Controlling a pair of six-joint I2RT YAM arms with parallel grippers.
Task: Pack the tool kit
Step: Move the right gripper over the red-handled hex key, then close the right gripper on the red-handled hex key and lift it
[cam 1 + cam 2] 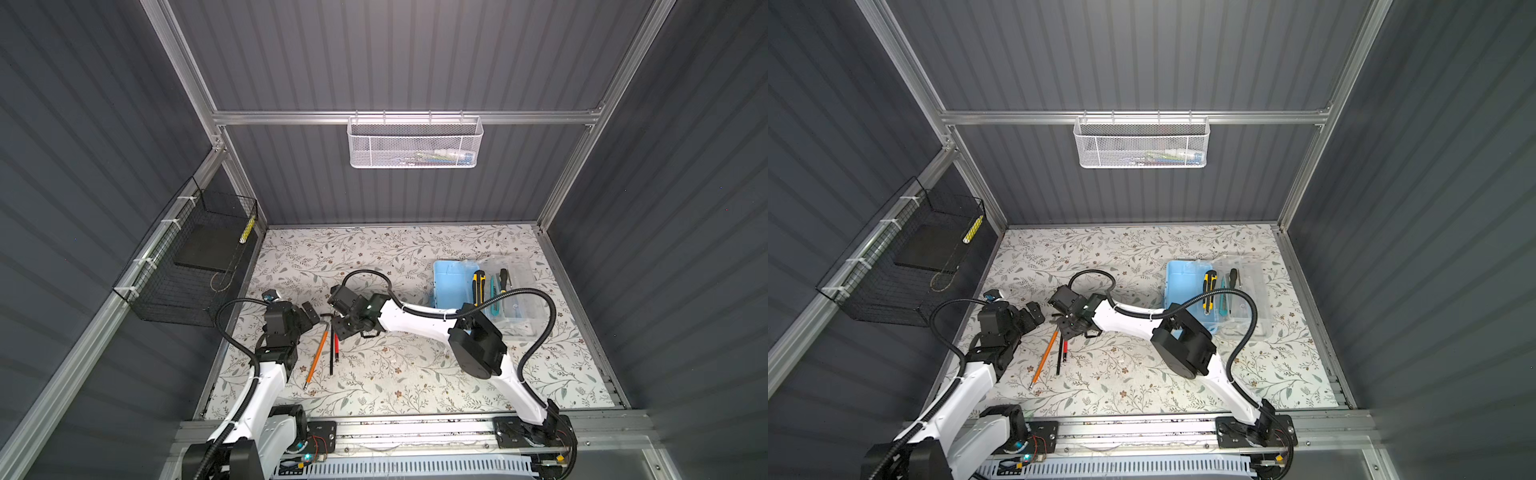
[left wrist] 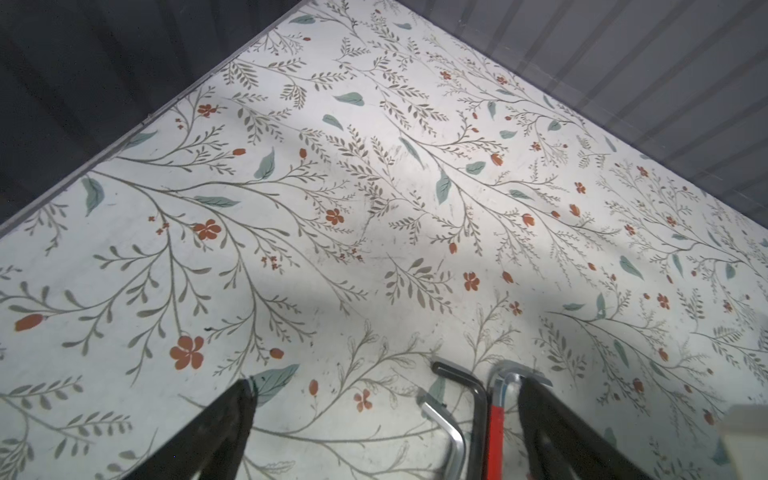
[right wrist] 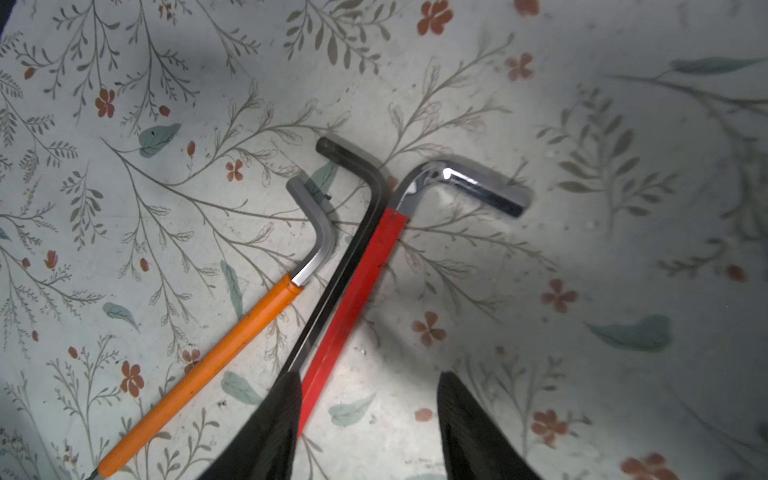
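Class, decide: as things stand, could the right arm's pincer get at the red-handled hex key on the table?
Probably yes. The right pincer hovers open right over the red-handled hex key, nothing covering it. One snag: the black hex key lies tight against it, so a finger may catch both.

No legible writing

No text, brand, number or sign can be read on anything in view. The items in the white mesh basket (image 1: pixel 374 145) and the yellow-black utility knife (image 1: pixel 478 289) are too small to show any lettering
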